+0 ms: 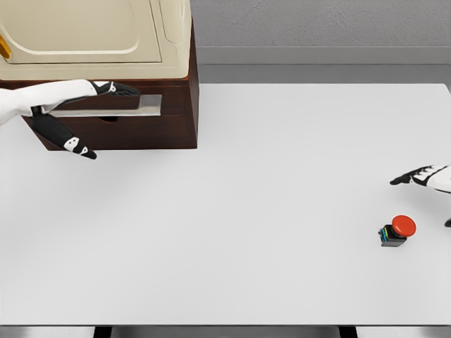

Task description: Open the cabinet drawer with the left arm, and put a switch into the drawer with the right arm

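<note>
A dark brown cabinet [148,113] stands at the table's back left with a cream appliance [91,35] on top. Its drawer [116,109] shows a grey strip along its top front, so it looks slightly pulled out. My left hand [84,116] is at the drawer front, fingers spread: upper fingers [120,89] reach along the drawer's top edge, the thumb [70,143] hangs below. The switch [397,231], a red button on a dark base, sits on the table at the right. My right hand [423,176] hovers open just above and right of it, not touching.
The white table [246,197] spreads between cabinet and switch. Its front edge runs along the bottom of the view, its right edge close to the right hand. A grey wall stands behind.
</note>
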You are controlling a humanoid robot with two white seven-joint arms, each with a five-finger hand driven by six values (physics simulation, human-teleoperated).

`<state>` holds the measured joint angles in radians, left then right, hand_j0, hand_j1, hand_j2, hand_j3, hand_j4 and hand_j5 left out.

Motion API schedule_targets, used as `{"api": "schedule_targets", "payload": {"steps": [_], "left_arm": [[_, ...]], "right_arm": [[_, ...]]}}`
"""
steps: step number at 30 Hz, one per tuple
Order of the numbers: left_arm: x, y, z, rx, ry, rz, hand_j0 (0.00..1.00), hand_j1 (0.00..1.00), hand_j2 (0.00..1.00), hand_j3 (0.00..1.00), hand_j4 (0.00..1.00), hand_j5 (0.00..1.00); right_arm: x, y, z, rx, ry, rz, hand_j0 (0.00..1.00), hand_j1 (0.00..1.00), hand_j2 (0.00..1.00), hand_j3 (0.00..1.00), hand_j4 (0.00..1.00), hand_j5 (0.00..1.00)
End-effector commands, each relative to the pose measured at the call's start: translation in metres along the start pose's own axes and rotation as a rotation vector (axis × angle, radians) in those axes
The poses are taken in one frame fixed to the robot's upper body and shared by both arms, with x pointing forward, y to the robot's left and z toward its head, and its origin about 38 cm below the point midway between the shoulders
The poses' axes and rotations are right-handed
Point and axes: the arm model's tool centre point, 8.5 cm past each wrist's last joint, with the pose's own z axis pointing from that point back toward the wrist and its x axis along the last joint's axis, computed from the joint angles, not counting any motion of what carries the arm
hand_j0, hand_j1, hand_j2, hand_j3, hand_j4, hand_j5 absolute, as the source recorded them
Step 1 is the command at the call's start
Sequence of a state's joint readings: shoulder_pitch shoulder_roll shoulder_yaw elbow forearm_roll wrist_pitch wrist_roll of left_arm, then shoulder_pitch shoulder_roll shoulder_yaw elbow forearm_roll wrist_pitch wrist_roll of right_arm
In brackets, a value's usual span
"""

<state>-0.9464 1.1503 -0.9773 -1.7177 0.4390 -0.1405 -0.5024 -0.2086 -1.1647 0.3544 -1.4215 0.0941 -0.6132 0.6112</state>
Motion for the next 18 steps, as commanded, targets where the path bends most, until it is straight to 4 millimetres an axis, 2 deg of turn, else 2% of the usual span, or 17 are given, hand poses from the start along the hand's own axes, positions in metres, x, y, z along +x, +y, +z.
{"api": "schedule_targets", "payload": {"steps": [1,3,5,11,18], "left_arm": [[0.0,0.0,-0.003,0.004,-0.002,0.007,1.0,1.0,1.0,1.0,1.0,1.0],[-0.004,-0.001,-0.003,-0.005,0.009,0.013,1.0,1.0,1.0,1.0,1.0,1.0],[-0.005,-0.002,-0.003,-0.009,0.016,0.006,1.0,1.0,1.0,1.0,1.0,1.0],[-0.011,0.002,0.0,0.012,0.035,0.015,1.0,1.0,1.0,1.0,1.0,1.0],[-0.017,-0.001,-0.003,0.011,0.057,0.037,1.0,1.0,1.0,1.0,1.0,1.0]], "right_arm": [[0.011,-0.005,-0.004,-0.006,-0.03,0.02,1.0,1.0,1.0,1.0,1.0,1.0],[0.02,-0.007,-0.008,-0.005,-0.058,0.037,1.0,1.0,1.0,1.0,1.0,1.0],[0.028,0.0,-0.013,0.012,-0.084,0.04,1.0,1.0,1.0,1.0,1.0,1.0],[0.045,0.007,-0.014,0.051,-0.126,0.065,1.0,1.0,1.0,1.0,1.0,1.0],[0.046,0.011,-0.009,0.079,-0.12,0.071,1.0,1.0,1.0,1.0,1.0,1.0]]}}
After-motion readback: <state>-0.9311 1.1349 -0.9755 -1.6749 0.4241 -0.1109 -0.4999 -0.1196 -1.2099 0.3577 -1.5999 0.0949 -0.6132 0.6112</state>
